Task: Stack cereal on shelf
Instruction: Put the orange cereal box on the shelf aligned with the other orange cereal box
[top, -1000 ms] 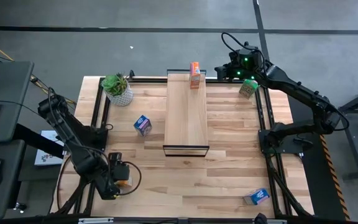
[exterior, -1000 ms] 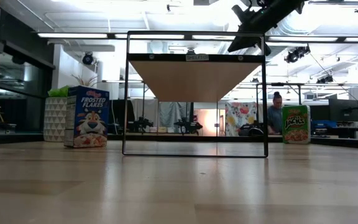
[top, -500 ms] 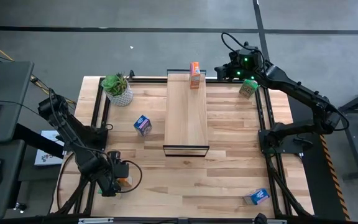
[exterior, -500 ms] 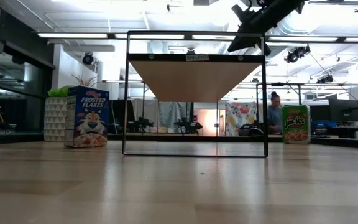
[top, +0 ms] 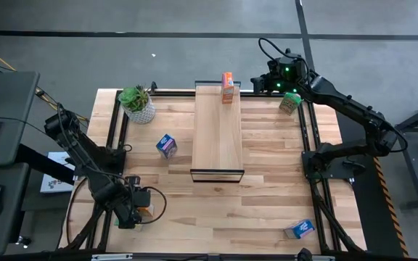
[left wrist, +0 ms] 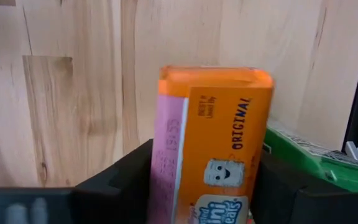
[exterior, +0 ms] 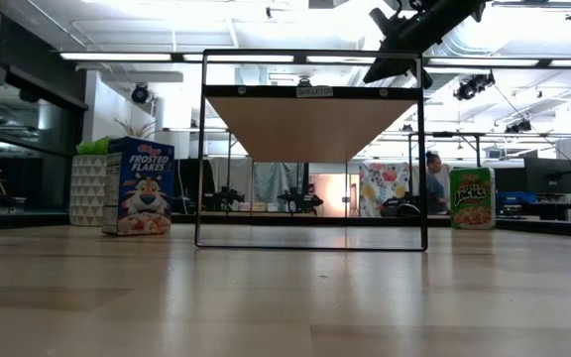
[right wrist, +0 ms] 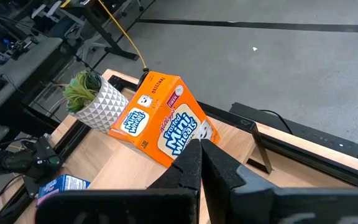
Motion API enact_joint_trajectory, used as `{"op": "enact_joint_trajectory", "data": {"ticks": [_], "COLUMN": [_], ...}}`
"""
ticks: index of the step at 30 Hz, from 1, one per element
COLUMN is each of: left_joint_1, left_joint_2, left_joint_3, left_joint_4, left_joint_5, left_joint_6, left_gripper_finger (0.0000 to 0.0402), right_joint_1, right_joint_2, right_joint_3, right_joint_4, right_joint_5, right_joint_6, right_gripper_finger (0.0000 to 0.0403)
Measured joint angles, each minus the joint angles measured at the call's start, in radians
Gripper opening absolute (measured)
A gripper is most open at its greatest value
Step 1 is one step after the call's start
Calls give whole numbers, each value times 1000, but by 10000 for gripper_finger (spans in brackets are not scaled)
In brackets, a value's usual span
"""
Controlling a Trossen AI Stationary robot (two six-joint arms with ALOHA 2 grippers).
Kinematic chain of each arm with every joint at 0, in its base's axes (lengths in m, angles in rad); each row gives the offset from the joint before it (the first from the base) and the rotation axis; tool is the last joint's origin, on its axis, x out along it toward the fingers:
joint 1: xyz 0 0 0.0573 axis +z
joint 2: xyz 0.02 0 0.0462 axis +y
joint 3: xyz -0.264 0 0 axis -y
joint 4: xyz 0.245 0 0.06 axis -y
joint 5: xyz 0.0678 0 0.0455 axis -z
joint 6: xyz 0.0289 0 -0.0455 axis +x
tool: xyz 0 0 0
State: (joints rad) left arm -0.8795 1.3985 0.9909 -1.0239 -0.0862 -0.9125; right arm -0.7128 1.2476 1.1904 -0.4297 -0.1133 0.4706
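Left gripper (left wrist: 197, 193) clamping orange box (left wrist: 213, 143), having shifted slightly over table's near-left corner; carry to shelf (top: 218, 130) beginning. Right gripper (right wrist: 201, 163) closed, empty, unmoved beside shelved orange box (top: 227, 86).

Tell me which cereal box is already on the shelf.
The orange box standing at the shelf's far end; the other boxes are on the tabletop or in the left gripper.

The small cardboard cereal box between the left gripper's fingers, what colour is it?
Orange, with a pink side panel: the small cardboard cereal box shows best in the left wrist view, between the left gripper fingers.
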Motion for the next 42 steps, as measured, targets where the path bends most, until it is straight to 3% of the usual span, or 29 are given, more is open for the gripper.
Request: {"op": "enact_joint_trajectory", "data": {"ticks": [4,8,12,16,19,23,30,37,42], "left_joint_1": [34,96,206,367,524,766,1119,1270,1321], "left_joint_2": [-44,-123,-190,-176,-107,31,311,533,610], "left_joint_3": [12,102,287,534,699,873,1131,1312,1350], "left_joint_4": [-39,-178,-322,-416,-467,-478,-466,-422,-375], "left_joint_5": [7,25,27,-103,-226,-303,-293,-221,-184], "left_joint_6": [29,96,195,369,534,763,990,1055,1049], "left_gripper_finger": [171,162,162,161,161,161,161,161,161], "right_joint_1": [0,0,0,0,0,0,0,2,9], "right_joint_2": [0,0,0,0,0,0,0,0,0], "right_joint_3": [0,0,0,0,0,0,0,0,0], "right_joint_4": [0,0,0,0,0,0,0,0,0], "right_joint_5": [0,0,0,-1,-2,-19,-49,-56,-52], "right_joint_6": [0,0,1,23,27,48,75,101,100], "right_gripper_finger": [0,0,0,0,0,0,0,0,0]}}
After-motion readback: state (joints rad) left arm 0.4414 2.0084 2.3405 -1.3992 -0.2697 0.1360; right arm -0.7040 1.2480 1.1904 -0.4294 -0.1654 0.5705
